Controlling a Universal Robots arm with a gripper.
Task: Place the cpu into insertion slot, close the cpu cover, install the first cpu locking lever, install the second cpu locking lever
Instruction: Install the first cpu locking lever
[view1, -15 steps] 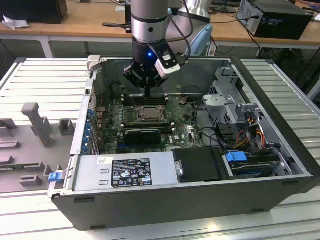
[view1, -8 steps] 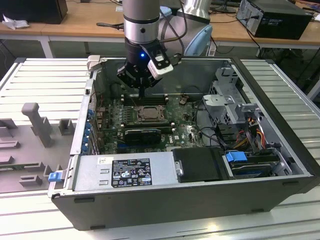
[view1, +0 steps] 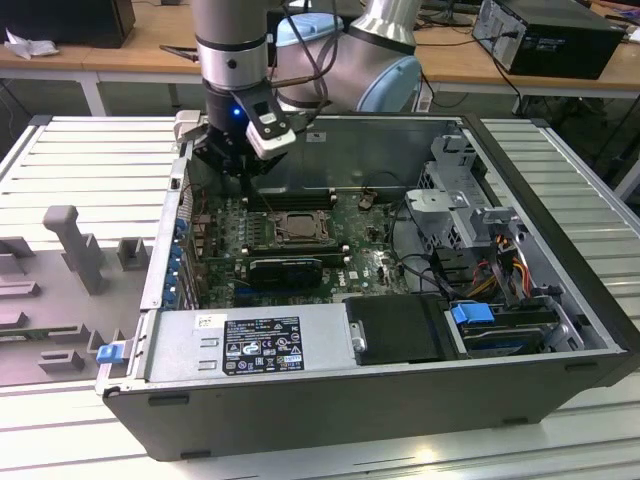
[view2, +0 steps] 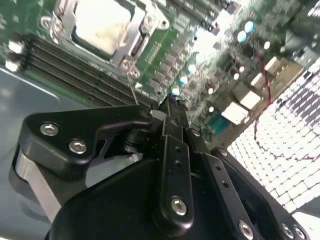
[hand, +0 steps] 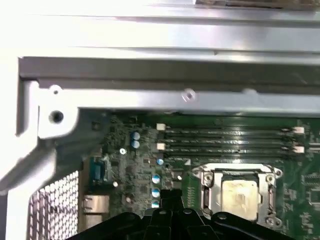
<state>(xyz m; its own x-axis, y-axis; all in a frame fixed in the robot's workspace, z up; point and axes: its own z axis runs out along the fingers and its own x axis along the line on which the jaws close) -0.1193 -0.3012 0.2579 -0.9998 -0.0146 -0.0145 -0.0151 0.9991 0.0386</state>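
- Pincer: tips pressed together in the second wrist view, nothing plainly between them; low over the green board, just off the socket's corner.
- Right at the tips: free end of a thin wire locking lever, touching or almost touching. Not pinched.
- Long axis of that lever: straight away from the tips toward the nearest corner of the socket, crossing the long black memory slots on the way.
- Just past the lever's far end: cpu cover, a silvery frame apparently lying flat and shut over the socket.
- Inside the frame's window: cpu, pale metal top upward, seated in the insertion slot. Judged placed and covered, levers the matter in hand.
- Direction that counts: socket diagonally ahead of the pincer, memory slots between the two, lever end the nearest of the task's parts.
- Farther off: grey walls of the open computer case, resting on the slatted worktop.
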